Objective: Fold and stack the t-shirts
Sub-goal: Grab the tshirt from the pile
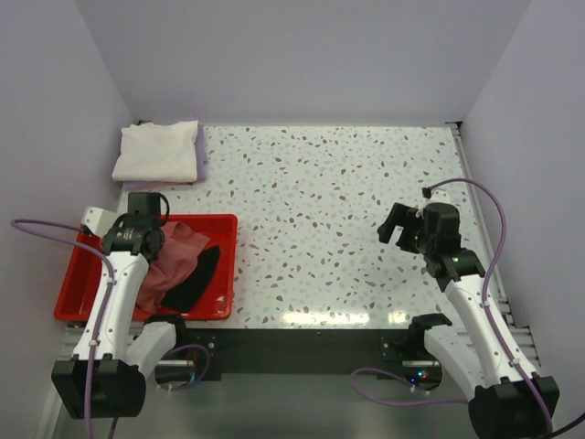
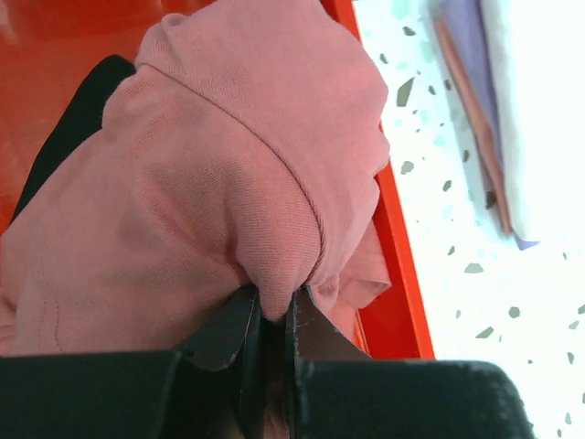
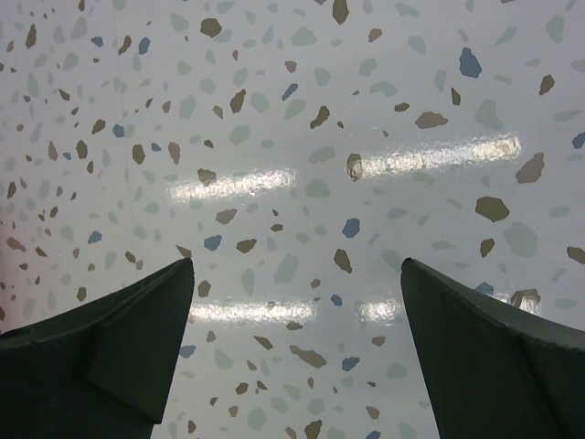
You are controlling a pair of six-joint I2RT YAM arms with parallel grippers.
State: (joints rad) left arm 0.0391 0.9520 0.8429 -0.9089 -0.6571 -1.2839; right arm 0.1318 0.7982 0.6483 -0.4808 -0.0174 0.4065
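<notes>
The left gripper (image 2: 271, 315) has its jaws pressed together on a fold of the salmon t-shirt (image 2: 228, 165). The cloth is pinched between the two dark fingertips and bulges out above them in a rounded lump. This shirt lies crumpled inside the red plastic tray (image 1: 87, 274), which sits at the left side of the table, near its front edge and close to the left wall (image 1: 55, 110). A black t-shirt (image 1: 192, 279) is in the same tray, partly under the salmon one, and it shows toward the right and near part of the tray. In the left wrist view the far rim of the tray runs just beside the gripped cloth, and one flap of the salmon shirt hangs against this rim.

In the far left corner of the table a folded cream-white t-shirt (image 1: 157, 151) rests on top of a pale lavender t-shirt (image 1: 200, 151), of which only a thin edge shows at the right side. This stack is apart from the tray, with a strip of bare table between them.

The right gripper (image 3: 297, 302) hangs over the speckled table (image 1: 320, 201) on the right side, with jaws wide apart and nothing between them. Only the glossy surface shows under it. From the tray's right rim to the right gripper, and back to the rear wall, the table surface is bare and gives wide room. The right edge of the table lies near the right arm.
</notes>
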